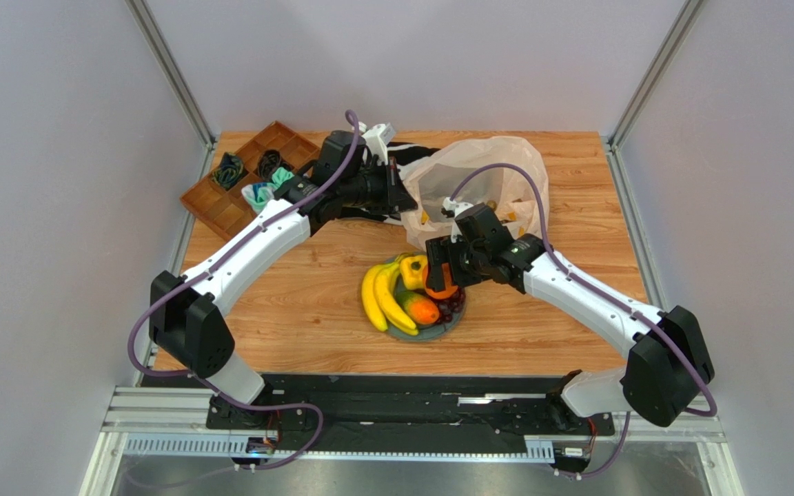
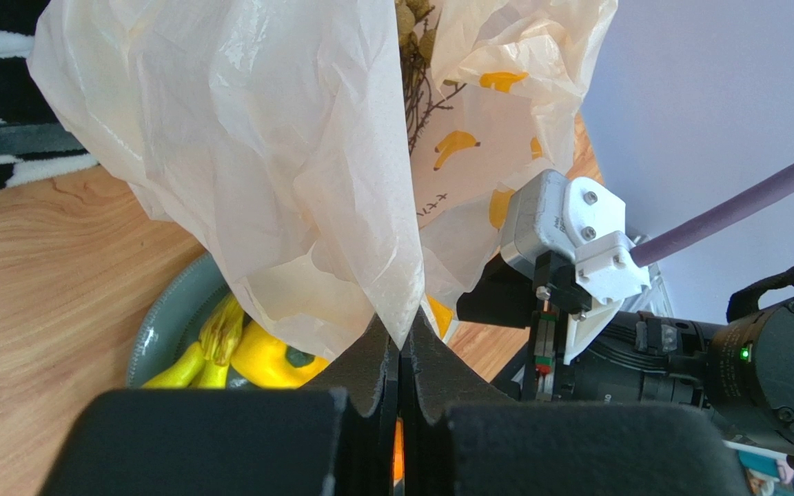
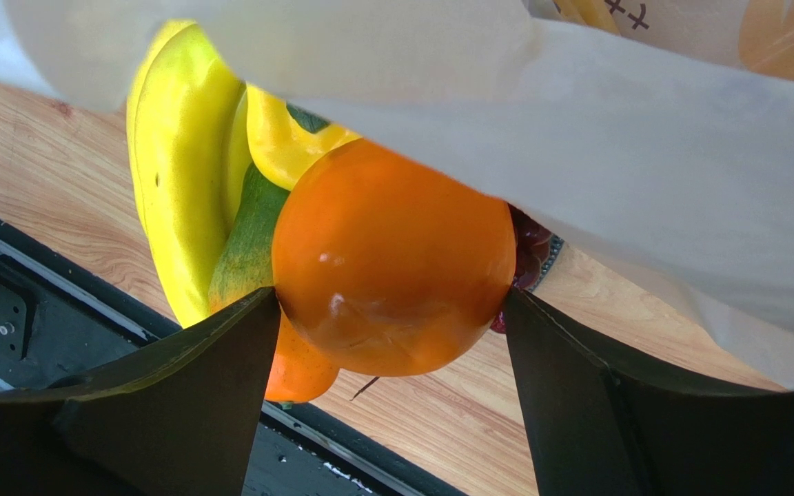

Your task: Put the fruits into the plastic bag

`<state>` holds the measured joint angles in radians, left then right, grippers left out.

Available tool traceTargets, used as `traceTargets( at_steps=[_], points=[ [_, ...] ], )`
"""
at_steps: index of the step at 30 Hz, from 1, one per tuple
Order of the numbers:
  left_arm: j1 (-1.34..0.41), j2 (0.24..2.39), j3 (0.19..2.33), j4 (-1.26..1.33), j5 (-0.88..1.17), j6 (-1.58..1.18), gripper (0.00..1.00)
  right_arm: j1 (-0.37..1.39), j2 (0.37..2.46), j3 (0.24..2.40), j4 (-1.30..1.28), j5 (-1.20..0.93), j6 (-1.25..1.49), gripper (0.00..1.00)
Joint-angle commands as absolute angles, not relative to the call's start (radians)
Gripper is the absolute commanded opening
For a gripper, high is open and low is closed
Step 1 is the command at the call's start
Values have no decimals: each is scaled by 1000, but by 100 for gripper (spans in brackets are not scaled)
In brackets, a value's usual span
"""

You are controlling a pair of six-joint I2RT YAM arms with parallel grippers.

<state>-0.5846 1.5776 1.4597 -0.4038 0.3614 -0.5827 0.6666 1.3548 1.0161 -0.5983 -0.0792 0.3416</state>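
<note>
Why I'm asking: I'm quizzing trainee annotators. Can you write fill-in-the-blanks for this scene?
The right hand is shut on the ____, a round fruit.
The left hand pinches an edge of the plastic ____.
The bananas lie on a grey ____.
Missing: orange; bag; plate.

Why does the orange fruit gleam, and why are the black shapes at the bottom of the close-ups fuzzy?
Right wrist view: the glossy round orange carries small soft highlights; the right gripper pinching it sits too near the lens to focus. Left wrist view: the left gripper is equally soft, and light shines through the thin translucent whitish plastic bag.
</note>
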Motion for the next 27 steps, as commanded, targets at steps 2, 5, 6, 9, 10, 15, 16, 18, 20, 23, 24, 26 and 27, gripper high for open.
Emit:
traceTargets(
  at_steps=[2,5,6,9,10,15,16,18,20,23,24,26,27],
  points=[
    [-583,1565,1480,-399,365,-594,0,672,1367,1043,-529,-81,321,83],
    [-583,1569,1483,-399,365,-595,0,672,1379,1046,-531,-78,316,84],
    [-583,1569,1483,-399,365,-595,0,670,1385,1048,-531,-77,314,84],
    [-583,1574,1488,-400,367,-595,0,670,1391,1048,-528,-72,313,84],
    [-583,1572,1488,-400,370,-594,0,672,1394,1048,-529,-66,313,84],
    [-583,1574,1489,-400,370,-592,0,672,1390,1048,-528,-51,307,80],
    [-583,1574,1489,-400,368,-592,0,670,1387,1046,-526,-52,308,78],
    [-583,1574,1489,-400,370,-592,0,670,1381,1045,-525,-52,308,64],
    [-583,1575,1488,-400,370,-592,0,672,1368,1040,-526,-54,308,59],
    [-583,1575,1488,-400,370,-592,0,672,1347,1032,-525,-58,307,52],
    [-583,1577,1488,-399,370,-592,0,672,1341,1031,-523,-63,304,49],
    [-583,1575,1488,-399,371,-592,0,672,1321,1022,-520,-75,299,43],
    [-583,1577,1488,-397,371,-592,0,672,1292,1016,-515,-81,292,43]
  ],
)
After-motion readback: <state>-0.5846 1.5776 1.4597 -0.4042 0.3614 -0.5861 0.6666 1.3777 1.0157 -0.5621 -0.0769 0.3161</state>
